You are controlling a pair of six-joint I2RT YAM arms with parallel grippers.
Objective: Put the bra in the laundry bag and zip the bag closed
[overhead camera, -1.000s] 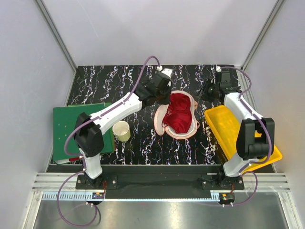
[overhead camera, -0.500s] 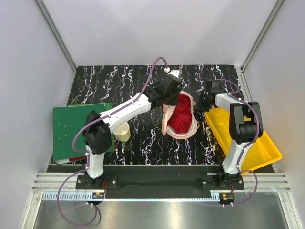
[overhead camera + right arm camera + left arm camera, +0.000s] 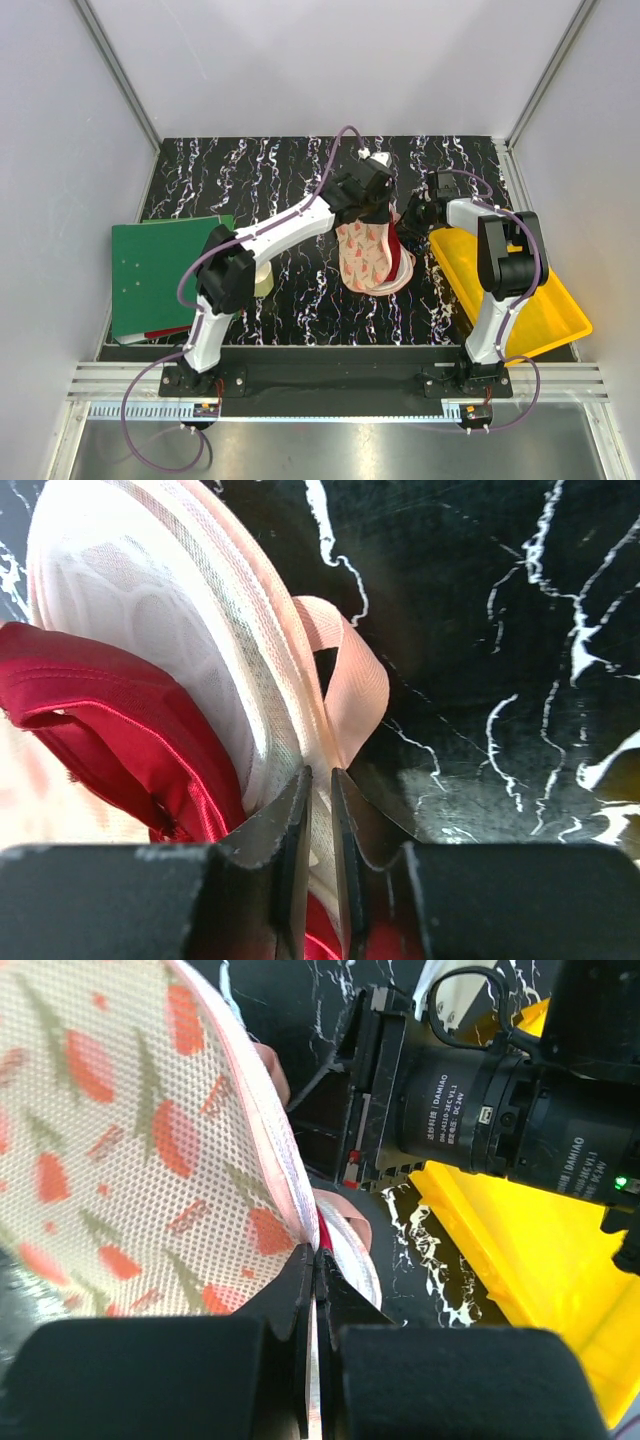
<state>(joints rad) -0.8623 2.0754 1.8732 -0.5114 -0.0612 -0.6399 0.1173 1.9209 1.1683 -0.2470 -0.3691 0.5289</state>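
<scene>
Step in hand, my read: folding the top flap shut over the load. Zip not started.

The bra (image 3: 110, 730) is inside the laundry bag (image 3: 365, 258). The bag sits mid-worktop, right of centre, just beside the yellow tray (image 3: 520, 290) along the right edge. From above, red shows only as a sliver at the bag's right side. The right wrist view has it tucked under the white mesh rim.

Left claw (image 3: 318, 1260): pressed together on the edge of the patterned flap, thin fabric between the fingers. Flap is lifted and tilted over the lower half.

Right claw (image 3: 320, 780): nearly closed, pinching the lower half's rim at its right side, next to the peach ribbon loop (image 3: 352, 685). The two claws are close together at that end of the bag.

Next, as I judge it: you lay the flap down so both rims meet, check no red strap crosses the zip track, then free one claw for the slider. I can't find the zip pull in any view, so locate it first. Main risk is lace catching in the teeth.
</scene>
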